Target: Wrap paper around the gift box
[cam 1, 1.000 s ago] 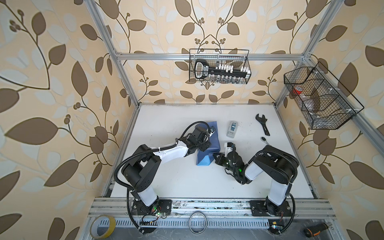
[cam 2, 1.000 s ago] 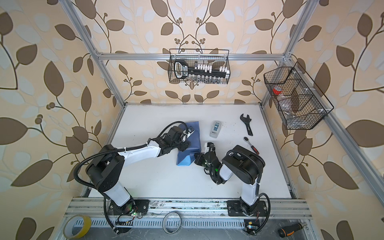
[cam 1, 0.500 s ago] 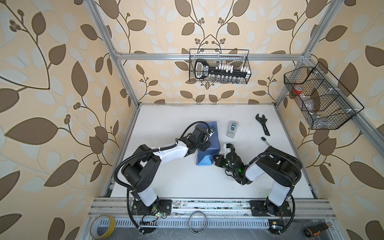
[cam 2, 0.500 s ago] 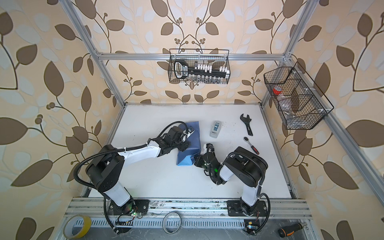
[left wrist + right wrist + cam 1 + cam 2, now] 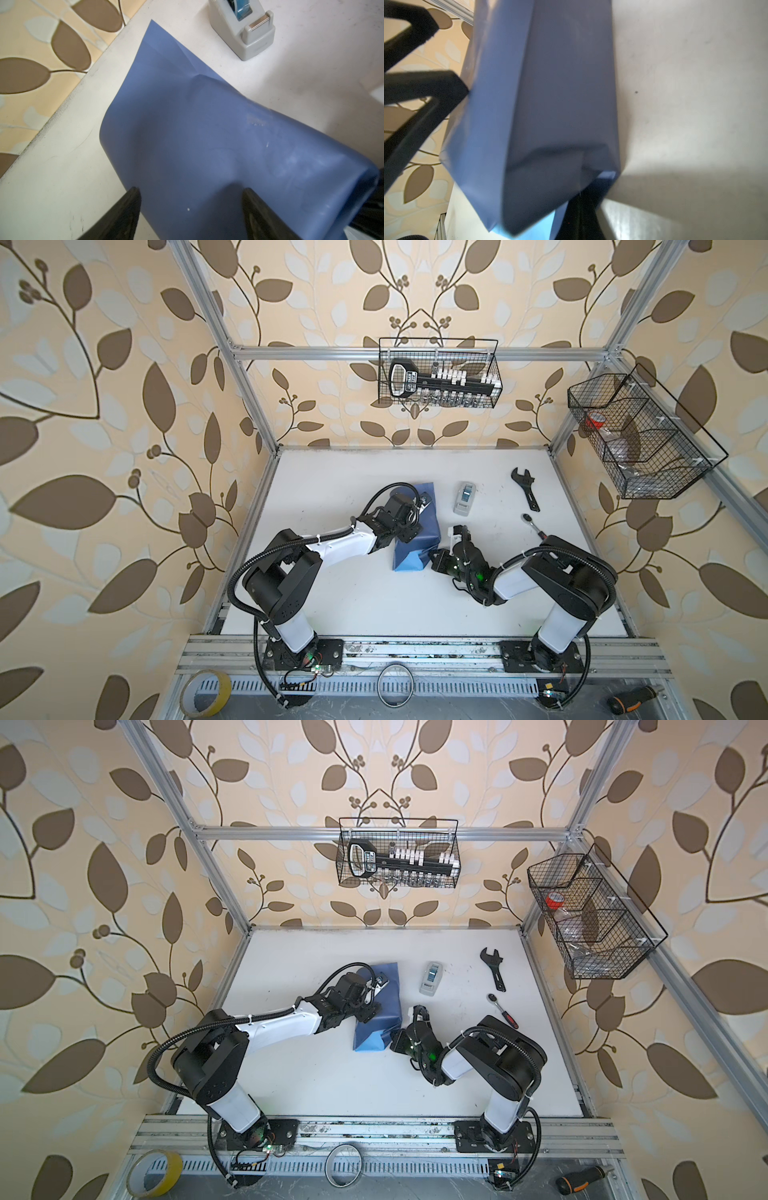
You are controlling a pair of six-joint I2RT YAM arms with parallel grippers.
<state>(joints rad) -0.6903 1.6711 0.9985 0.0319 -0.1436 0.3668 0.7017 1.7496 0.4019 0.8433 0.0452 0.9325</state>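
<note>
Centre of table (image 5: 374,605) in both top views: paper (image 5: 426,522) bundled over box, box itself hidden. Left tool (image 5: 409,536) sits on top of the bundle; right tool (image 5: 434,559) at its near end. Left wrist: fingers (image 5: 124,214) spread wide astride the paper hump, clamping nothing; dispenser (image 5: 243,35) just beyond. Right wrist: tool closed, seemingly pinching the end flap. Risk: a hard tug tears the thin sheet or drags the bundle from under left tool. No tape seen, so folds may spring open.

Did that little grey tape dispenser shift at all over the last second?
No. The tape dispenser lies where it was, with the same gap from the wrench.
</note>
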